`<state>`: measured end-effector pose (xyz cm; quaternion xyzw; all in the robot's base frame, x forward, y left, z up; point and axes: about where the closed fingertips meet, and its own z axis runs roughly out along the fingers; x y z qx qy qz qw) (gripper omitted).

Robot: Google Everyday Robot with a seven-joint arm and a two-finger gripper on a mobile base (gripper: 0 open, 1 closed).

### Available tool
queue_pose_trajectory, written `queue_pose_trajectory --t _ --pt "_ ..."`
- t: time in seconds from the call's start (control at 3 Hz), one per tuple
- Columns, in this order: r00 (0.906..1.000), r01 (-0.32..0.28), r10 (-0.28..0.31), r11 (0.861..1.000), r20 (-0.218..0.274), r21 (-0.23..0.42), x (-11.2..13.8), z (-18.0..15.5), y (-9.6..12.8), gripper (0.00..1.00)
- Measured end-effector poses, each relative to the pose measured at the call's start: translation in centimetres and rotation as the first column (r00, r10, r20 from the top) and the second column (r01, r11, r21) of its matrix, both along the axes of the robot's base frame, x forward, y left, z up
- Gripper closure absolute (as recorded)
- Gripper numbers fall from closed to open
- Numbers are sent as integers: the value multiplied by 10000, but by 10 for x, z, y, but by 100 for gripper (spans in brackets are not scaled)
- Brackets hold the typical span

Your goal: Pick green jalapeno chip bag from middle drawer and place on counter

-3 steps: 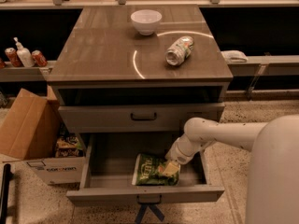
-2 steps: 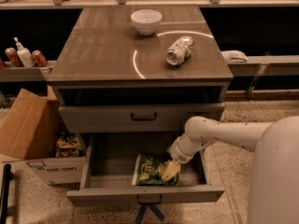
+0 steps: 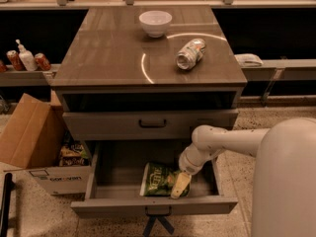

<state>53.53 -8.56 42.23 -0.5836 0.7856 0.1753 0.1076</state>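
At the right edge of the view stands the robot's big white body [image 3: 286, 181]. Its white arm [image 3: 232, 139] reaches left and down into the open drawer.

Facing it is a cabinet with a glossy brown-grey counter [image 3: 98, 58], which carries curved light reflections. Under the counter is a dark slot. Below that is a grey drawer front [image 3: 108, 125] with a black bar handle, pushed in.

The middle drawer [image 3: 118, 181] below is pulled well out. It is a wide grey box with a small dark handle [image 3: 158, 211] at the centre of its front. Blue tape strips [image 3: 157, 225] hang beneath the handle.

A brown cardboard box [image 3: 29, 132] with its flaps open sits on the floor left of the cabinet. Dark yellowish snack packets [image 3: 73, 154] lie in the box, at its end next to the drawer.

The green chip bag [image 3: 157, 179] lies flat on the drawer floor, right of centre and near the front wall. The gripper [image 3: 180, 184] rests against the bag's right side at the end of the arm. Whether it is spread apart or clamped on the bag cannot be told.

On the counter, a white bowl [image 3: 155, 22] stands upright near the back. A crushed can [image 3: 190, 53] lies on its side to the bowl's right and nearer the front, well apart from it.

A white bottle [image 3: 25, 59] stands between two red cans on the ledge at the far left.
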Motion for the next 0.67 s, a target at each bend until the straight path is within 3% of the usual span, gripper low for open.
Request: queue_pose_trajectory --t 0.67 --pt "9991 169 -169 9999 -397 -7 2 -21 1 0"
